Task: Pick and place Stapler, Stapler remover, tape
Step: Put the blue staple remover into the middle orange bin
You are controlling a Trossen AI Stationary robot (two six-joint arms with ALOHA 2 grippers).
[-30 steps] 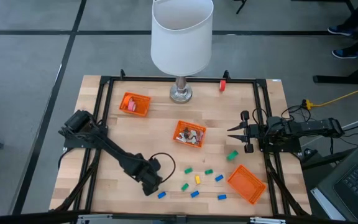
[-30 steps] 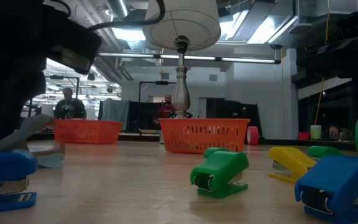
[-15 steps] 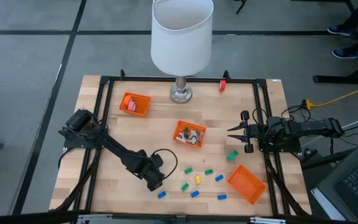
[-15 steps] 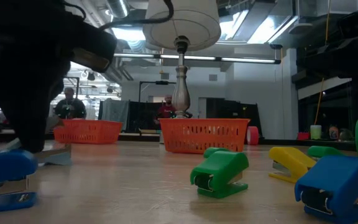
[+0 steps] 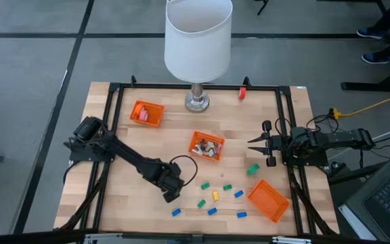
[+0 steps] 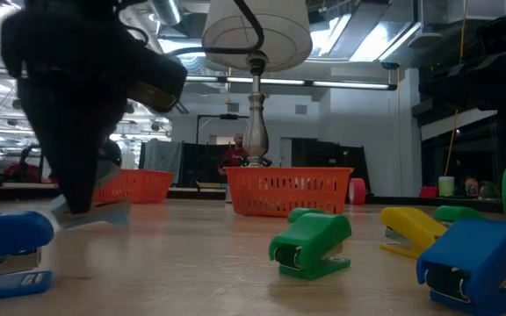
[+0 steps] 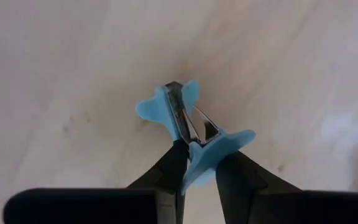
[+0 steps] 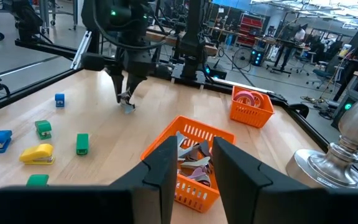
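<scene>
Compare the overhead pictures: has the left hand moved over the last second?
Yes. The left hand, closed on a light blue staple remover, has shifted toward the middle basket, away from the table's near edge.
</scene>
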